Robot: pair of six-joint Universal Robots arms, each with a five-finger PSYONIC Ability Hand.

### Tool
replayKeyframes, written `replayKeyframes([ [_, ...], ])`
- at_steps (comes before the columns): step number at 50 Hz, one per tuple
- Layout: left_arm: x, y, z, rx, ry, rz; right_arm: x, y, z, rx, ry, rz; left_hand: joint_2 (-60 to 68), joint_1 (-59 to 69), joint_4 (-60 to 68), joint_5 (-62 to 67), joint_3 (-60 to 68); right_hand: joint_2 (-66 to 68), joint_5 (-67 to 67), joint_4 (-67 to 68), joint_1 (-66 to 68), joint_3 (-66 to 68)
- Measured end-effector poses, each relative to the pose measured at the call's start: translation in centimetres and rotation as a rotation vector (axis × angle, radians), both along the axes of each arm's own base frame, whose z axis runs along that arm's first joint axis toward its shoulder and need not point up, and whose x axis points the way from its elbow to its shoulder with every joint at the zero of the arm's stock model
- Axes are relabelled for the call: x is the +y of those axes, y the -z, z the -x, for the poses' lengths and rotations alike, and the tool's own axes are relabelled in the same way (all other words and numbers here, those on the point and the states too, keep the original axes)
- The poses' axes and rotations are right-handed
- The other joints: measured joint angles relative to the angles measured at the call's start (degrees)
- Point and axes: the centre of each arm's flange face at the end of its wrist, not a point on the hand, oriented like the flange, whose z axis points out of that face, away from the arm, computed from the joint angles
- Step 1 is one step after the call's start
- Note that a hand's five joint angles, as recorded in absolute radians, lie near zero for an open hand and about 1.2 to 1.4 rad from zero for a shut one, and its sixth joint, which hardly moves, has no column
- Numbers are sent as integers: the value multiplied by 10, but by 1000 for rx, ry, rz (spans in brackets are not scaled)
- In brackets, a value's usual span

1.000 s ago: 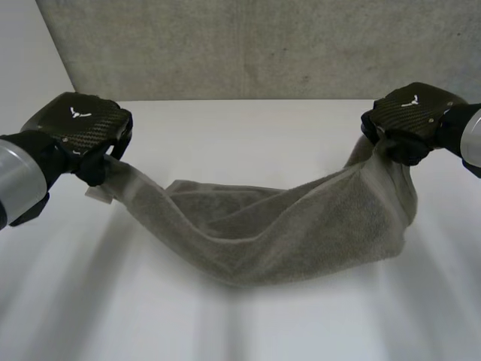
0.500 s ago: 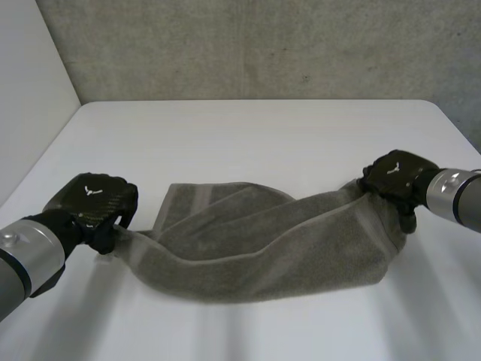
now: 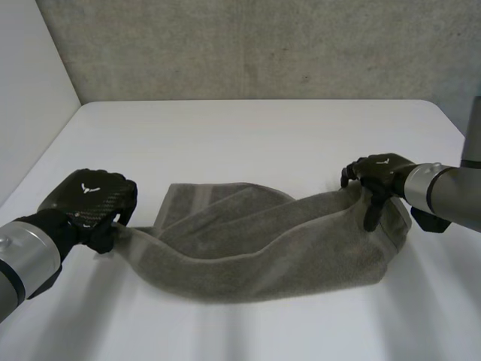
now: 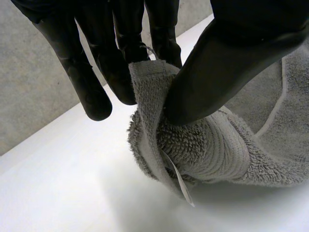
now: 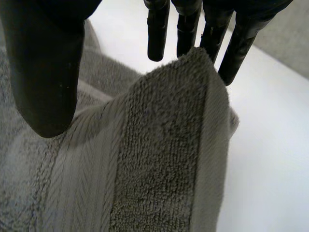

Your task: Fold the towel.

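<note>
Left hand has thumb and fingers pinched on a corner of the towel, its label dangling just below. Right hand rests loose-fingered on the opposite end, thumb on the cloth. Lift now and that end probably slips and bunches up. No containers, just the towel slumped between both hands on the table.

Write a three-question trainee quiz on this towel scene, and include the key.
1. True or false: the left hand pinches one end of the towel between thumb and fingers.
2. The right hand has its fingers: A) clenched in a fist, B) straight, with the thumb apart from them, C) wholly covered by cloth.
3. Fill in: the towel's middle rests on the white ____.
Key: 1 true; 2 B; 3 table.
</note>
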Motion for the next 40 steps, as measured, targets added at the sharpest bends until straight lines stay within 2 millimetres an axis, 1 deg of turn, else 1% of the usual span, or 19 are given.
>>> replayKeyframes([
  [2, 1, -1, 0, 1, 0, 6, -1, 5, -1, 23, 5, -11, 0, 0, 0, 0, 0, 0, 2, 0, 0, 0],
  [8, 1, -4, -1, 4, -2, 20, -8, 27, -5, 198, -2, -4, 0, 0, 0, 0, 0, 0, 4, 0, 0, 0],
  [11, 1, -5, -1, 4, -3, 21, -11, 33, -5, 249, -9, 10, 0, 0, 0, 0, 0, 11, 31, 17, 11, 13],
  [12, 0, -5, -1, 4, -4, 22, -12, 34, -5, 265, -10, 17, 0, 0, 0, 0, 0, 50, 78, 61, 52, 53],
  [13, 0, -5, -2, 4, -6, 22, -14, 35, -5, 278, -10, 23, 0, 0, 0, 0, 0, 121, 138, 131, 115, 121],
  [14, 0, -5, -2, 5, -7, 22, -14, 35, -5, 283, -10, 28, 0, 0, 0, 0, 0, 153, 175, 162, 146, 152],
  [15, -1, -5, -2, 4, -9, 22, -16, 35, -5, 289, -9, 36, 0, 0, 0, 0, 0, 245, 262, 252, 237, 242],
  [16, -1, -5, -2, 4, -10, 21, -16, 34, -5, 291, -8, 41, 0, 0, 0, 0, 0, 286, 294, 284, 277, 281],
  [17, -2, -5, -3, 4, -13, 21, -17, 30, -6, 288, -5, 54, 0, 0, 0, 0, 0, 381, 389, 380, 375, 375],
  [18, -2, -5, -3, 4, -15, 21, -17, 29, -6, 286, -3, 59, 0, 0, 0, 0, 0, 406, 414, 405, 401, 400],
  [19, -2, -5, -4, 4, -17, 21, -17, 23, -6, 277, 2, 73, 0, 0, 0, 0, 0, 485, 501, 491, 480, 477],
  [21, -3, -5, -4, 4, -20, 23, -16, 12, -7, 254, 11, 97, 0, 0, 0, 0, 0, 531, 557, 543, 533, 532],
  [25, -5, -9, -5, 7, -23, 36, -12, -19, -8, 174, 32, 158, 0, 0, 0, 0, 0, 533, 566, 559, 535, 547],
  [28, -5, -16, -5, 13, -25, 63, -5, -53, -9, 85, 33, 217, 1, 0, 0, 0, 0, 533, 566, 559, 535, 547],
  [30, -5, -20, -5, 17, -27, 81, -2, -64, -9, 57, 28, 236, 1, 0, 0, 0, 0, 533, 566, 559, 535, 548],
  [31, -5, -25, -6, 21, -29, 98, 3, -75, -9, 30, 18, 255, 1, 0, 0, 0, 0, 533, 566, 559, 535, 548],
  [33, -4, -33, -8, 27, -35, 129, 12, -92, -9, -1, -7, 271, 1, 0, 0, 0, 0, 533, 566, 559, 535, 548],
  [35, -4, -39, -9, 32, -42, 153, 21, -102, -7, -8, -38, 262, 2, 0, 0, 0, 0, 533, 566, 560, 535, 549],
  [40, -7, -46, -16, 40, -60, 177, 35, -109, 4, 42, -102, 197, 2, 0, 0, 0, 0, 533, 566, 559, 535, 549],
])
